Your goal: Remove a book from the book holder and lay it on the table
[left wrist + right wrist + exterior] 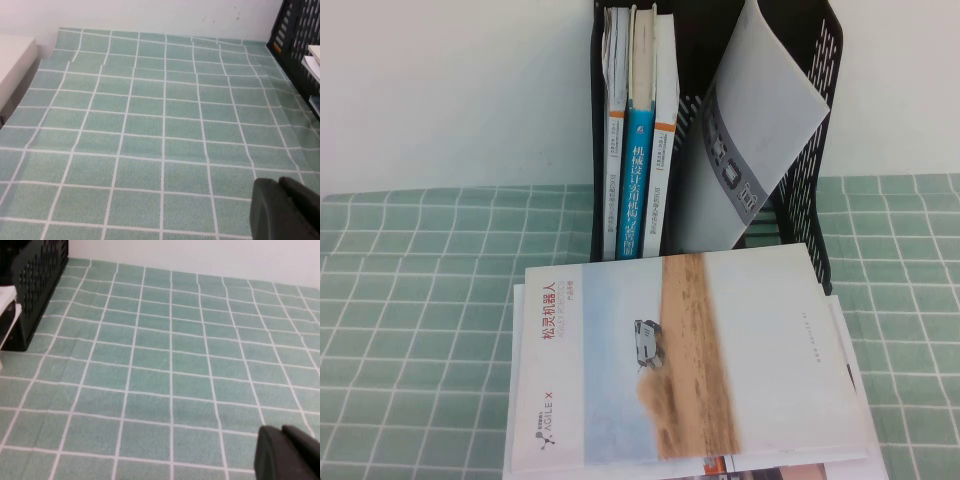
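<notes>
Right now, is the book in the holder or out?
Out. The book lies flat, cover up, on other papers in front of the holder.

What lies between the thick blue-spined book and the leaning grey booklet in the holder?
In the high view, one white book with an orange-banded spine stands between the blue-spined book and the grey booklet, inside the book holder.

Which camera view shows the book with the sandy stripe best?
The high view: the book lies flat on the table, its cover fully readable, before the book holder. Both wrist views show only cloth, the holder's edge, and white edges that cannot be identified.
</notes>
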Controlling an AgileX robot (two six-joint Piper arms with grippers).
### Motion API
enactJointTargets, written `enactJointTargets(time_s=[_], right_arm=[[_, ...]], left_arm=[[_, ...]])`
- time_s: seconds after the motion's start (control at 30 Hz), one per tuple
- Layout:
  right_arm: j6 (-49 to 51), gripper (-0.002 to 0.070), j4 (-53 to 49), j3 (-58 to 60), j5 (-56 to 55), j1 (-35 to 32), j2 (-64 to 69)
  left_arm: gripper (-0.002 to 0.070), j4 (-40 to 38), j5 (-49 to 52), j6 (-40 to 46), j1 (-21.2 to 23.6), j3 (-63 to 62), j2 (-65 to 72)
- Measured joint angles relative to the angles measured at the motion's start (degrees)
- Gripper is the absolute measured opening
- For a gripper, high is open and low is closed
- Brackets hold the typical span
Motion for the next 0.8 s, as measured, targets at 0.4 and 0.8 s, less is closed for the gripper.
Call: enactJointTargets(time_s=[0.4, 0.8], right_arm=[[0.0, -0.0002, 0.0, 0.0, -4.42, 0.0, 0.0], [0.0, -0.0002, -0.04, 0.0, -41.43, 0.0, 0.0]], left_arm=[[-0.0002, 0.0, -2.65, 0.0, 0.0, 0.13, 0.0], [-0.0002, 0.0, -31.12, 0.0, 0.0, 0.44, 0.0]])
